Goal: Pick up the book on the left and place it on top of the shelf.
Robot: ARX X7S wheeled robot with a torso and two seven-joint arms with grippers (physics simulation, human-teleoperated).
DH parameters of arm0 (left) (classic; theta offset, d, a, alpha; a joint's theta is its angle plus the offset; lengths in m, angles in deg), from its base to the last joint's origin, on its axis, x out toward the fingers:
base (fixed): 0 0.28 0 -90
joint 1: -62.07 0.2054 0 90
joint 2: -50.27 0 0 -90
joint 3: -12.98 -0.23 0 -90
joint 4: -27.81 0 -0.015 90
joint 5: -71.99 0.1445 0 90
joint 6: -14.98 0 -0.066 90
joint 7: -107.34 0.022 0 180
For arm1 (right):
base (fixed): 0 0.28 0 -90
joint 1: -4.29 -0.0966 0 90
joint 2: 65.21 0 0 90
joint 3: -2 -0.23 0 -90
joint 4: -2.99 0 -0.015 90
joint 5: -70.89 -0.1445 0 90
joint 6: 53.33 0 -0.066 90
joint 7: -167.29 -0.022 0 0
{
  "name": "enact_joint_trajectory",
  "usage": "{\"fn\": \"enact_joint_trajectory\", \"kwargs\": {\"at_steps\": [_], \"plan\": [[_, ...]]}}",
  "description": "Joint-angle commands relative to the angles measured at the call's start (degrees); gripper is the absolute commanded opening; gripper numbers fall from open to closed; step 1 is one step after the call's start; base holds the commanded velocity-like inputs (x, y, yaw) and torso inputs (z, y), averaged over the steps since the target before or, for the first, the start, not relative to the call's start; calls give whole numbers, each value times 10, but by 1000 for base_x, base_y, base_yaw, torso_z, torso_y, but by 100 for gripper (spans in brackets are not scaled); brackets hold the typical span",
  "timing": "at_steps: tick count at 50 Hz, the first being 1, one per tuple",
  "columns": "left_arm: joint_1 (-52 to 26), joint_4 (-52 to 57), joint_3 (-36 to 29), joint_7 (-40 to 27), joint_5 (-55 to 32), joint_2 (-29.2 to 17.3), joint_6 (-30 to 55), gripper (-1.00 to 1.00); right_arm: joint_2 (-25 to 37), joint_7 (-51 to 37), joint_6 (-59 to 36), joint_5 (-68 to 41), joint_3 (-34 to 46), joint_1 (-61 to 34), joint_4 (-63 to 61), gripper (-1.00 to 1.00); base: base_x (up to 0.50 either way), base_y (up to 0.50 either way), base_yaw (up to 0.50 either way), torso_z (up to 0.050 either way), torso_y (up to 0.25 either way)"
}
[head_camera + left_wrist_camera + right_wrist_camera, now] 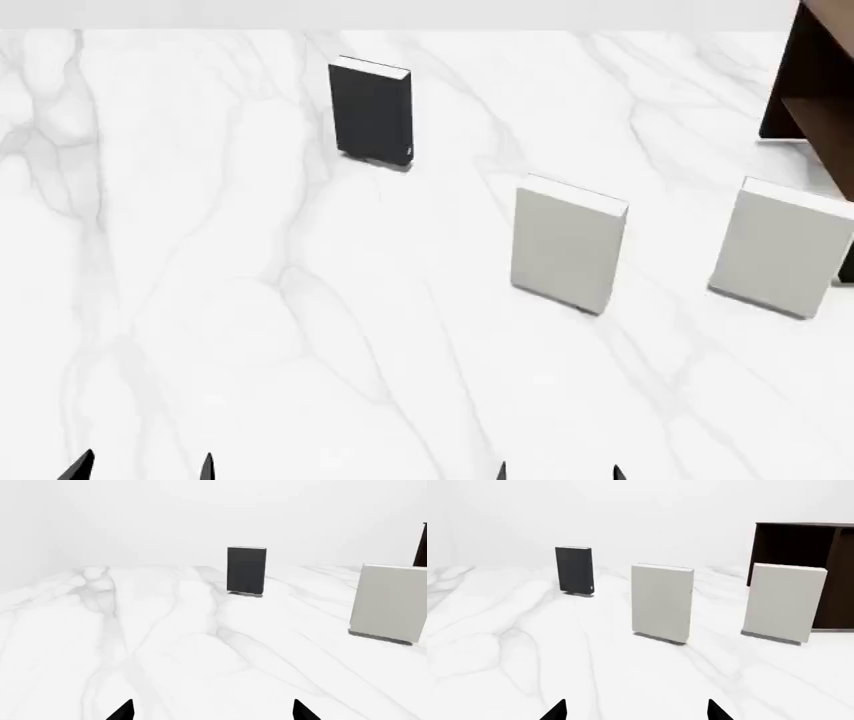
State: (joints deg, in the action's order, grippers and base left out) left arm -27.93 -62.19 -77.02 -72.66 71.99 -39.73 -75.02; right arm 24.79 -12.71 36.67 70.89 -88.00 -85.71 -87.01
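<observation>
Bright, even, diffuse light washes the white marble counter [200,300], with no glare. Only a thin soft shadow sits under the black book [371,110]. All three renders stay sharp and undistorted to their edges.

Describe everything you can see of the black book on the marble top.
The black book is a thin hardcover with a plain dark cover and white page edges along its top. It stands upright on its bottom edge on the white marble top, farthest back and leftmost of the three books. Nothing else touches it; the grey-white books and both claws are well apart from it.
</observation>
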Motion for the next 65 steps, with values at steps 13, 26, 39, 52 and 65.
{"fn": "enact_joint_trajectory", "kwargs": {"at_steps": [13, 26, 39, 52, 65], "plan": [[0, -5, -37, -36, -22, -28, -7, 100, 28, -32, 15, -11, 39, 12, -8, 100, 0, 0, 0, 0, 0], [0, -8, -48, -54, -29, -40, -14, 100, 41, -38, 8, -26, 56, 16, -14, 100, 0, -231, 0, 0, 0], [0, -8, -59, -64, -36, -49, -13, 100, 46, -64, 22, -23, 64, 15, -7, 100, 0, -128, 0, 0, 0], [2, 4, -68, -63, -57, -57, -7, 100, 53, -79, 22, -25, 71, 16, -12, 100, 0, 0, 0, 0, 0], [4, 7, -35, -33, -25, -27, 5, 100, 27, -46, 15, 0, 42, 23, -26, 100, 0, 0, 0, 0, 0]]}}
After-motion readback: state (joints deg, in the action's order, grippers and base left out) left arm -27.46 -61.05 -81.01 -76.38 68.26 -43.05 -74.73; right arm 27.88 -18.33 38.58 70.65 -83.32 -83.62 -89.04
